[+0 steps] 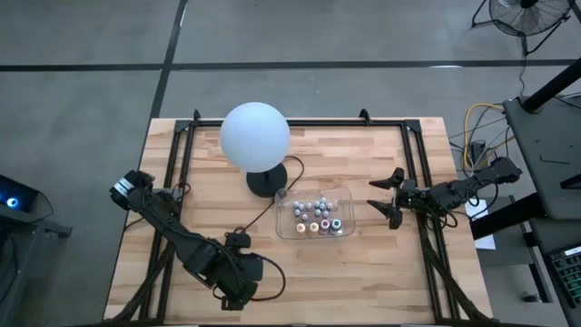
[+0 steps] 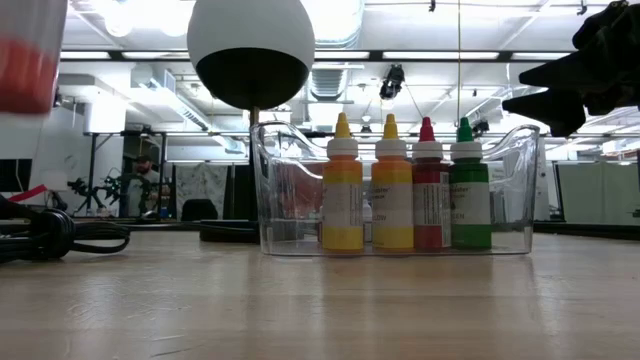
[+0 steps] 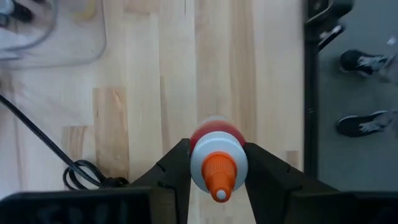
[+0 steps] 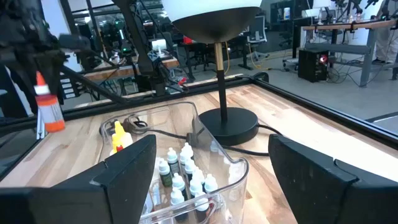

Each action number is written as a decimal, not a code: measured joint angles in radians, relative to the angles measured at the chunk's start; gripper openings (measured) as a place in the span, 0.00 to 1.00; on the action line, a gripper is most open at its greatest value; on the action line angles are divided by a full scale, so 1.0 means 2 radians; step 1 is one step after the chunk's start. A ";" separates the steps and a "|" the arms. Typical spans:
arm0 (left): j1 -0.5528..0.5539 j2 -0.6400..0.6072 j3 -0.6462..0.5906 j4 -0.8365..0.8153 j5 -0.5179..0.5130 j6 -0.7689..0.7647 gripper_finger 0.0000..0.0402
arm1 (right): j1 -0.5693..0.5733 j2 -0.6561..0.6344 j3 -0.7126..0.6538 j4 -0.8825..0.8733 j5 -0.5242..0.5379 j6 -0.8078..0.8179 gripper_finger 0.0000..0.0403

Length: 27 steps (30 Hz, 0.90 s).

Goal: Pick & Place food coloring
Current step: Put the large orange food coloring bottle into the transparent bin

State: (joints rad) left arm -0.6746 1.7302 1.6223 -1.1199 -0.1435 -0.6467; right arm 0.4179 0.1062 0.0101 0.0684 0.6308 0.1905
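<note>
**One orange-capped bottle up in the left gripper's clamp**

One dropper bottle [image 3: 217, 163] with an orange tip and white collar sits squeezed between the left gripper's [image 3: 217, 180] two dark fingers, held above bare wood near the front of the table [image 1: 363, 272]. From the right wrist view you can spot that same bottle [image 4: 48, 102] off beyond the tray, up in the air.

The rest of the food coloring stands in the clear tray [image 1: 283, 229] at mid-table, caps up: two yellow bottles [image 2: 343, 190], a red one [image 2: 428, 190] and a green one [image 2: 470, 188] line the near wall in the low view, with white-capped ones [image 4: 186, 171] packed behind.

Just beside the tray on its right hangs the right gripper [image 1: 388, 196], fingers spread wide apart, nothing between them.

Behind the tray is the globe lamp [image 1: 255, 136], its black base [image 1: 267, 180] on the wood and its cord [image 1: 238, 227] trailing toward the left arm.
</note>
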 joint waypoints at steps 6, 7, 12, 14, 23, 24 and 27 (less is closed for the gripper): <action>0.004 0.000 0.052 -0.030 0.000 -0.004 0.24 | 0.000 0.000 0.000 0.000 0.000 0.000 0.74; 0.004 0.000 0.061 -0.035 0.000 -0.005 0.24 | 0.000 0.000 0.000 0.000 0.000 0.000 0.74; 0.004 0.000 0.107 -0.078 0.000 -0.006 0.24 | 0.000 0.000 0.000 0.000 0.000 0.000 0.76; 0.005 0.000 0.126 -0.094 0.000 -0.008 0.24 | 0.000 0.000 0.000 0.000 0.000 0.000 0.76; 0.027 -0.001 0.181 -0.122 0.009 -0.030 0.24 | 0.000 0.000 0.000 0.000 0.000 0.000 0.75; 0.033 -0.001 0.182 -0.121 0.011 -0.030 0.24 | 0.000 0.000 0.000 0.000 0.000 0.000 0.75; 0.054 0.000 0.183 -0.122 0.011 -0.031 0.24 | 0.000 0.000 0.000 0.000 0.000 0.000 0.74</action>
State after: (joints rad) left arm -0.5669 1.7301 1.9877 -1.3631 -0.1211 -0.7082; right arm 0.4187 0.1061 0.0101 0.0685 0.6308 0.1905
